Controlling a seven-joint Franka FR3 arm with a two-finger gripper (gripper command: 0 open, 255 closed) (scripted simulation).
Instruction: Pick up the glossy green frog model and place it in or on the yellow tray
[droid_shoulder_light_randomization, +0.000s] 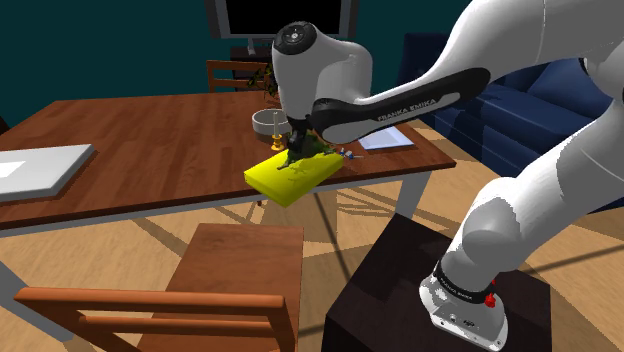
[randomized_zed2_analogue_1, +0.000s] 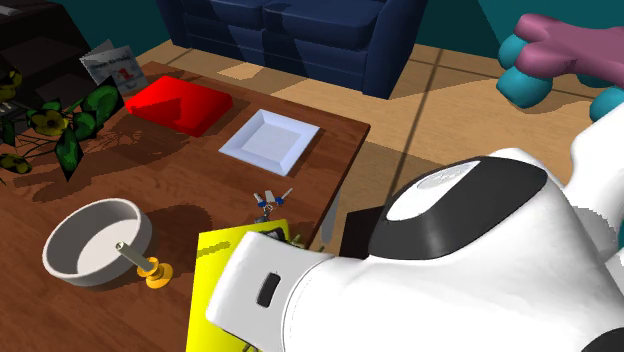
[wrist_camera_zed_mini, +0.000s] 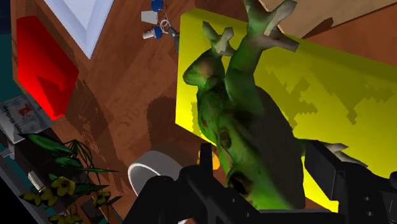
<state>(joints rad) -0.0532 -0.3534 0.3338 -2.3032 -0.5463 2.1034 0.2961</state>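
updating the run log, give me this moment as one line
stage: placing | gripper: shut on green frog | green frog: over yellow tray, contact unclear | release: not yet

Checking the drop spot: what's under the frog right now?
The yellow tray lies under the green frog, which the end effector clasps. Its body hides the tray surface beneath.

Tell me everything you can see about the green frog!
The frog is shiny dark green with brownish patches and a lumpy body. Its long legs end in spread toes and stretch out away from the black fingers, which clasp its body from both sides, so it is being held. It hangs over the yellow tray and casts a jagged shadow on it. I cannot tell whether any part of it touches the tray.
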